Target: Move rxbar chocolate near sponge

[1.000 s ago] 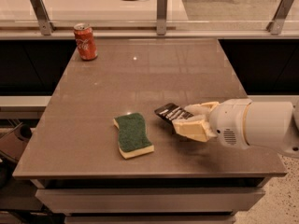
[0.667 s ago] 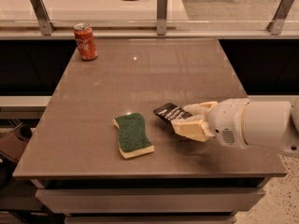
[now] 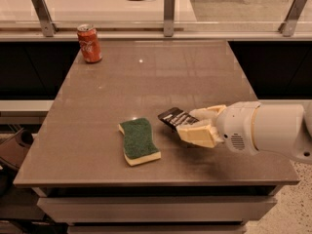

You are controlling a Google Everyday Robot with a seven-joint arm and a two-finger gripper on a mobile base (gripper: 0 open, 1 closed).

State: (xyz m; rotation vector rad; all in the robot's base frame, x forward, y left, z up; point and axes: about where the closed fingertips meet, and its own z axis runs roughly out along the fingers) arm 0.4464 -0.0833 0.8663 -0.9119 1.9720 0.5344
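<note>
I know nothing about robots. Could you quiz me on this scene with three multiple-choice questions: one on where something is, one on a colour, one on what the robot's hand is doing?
1. Where on the table does the soda can stand?
A) near right corner B) far left corner C) middle

2. What colour is the sponge on top?
A) blue B) dark green C) pink

3. What is the gripper letting go of?
A) nothing B) the can C) the rxbar chocolate

Answers: B, the can stands at the far left corner. B, the green scrubbing face is up. C, the gripper is opening around the black bar, just right of the sponge and apart from it.
</note>
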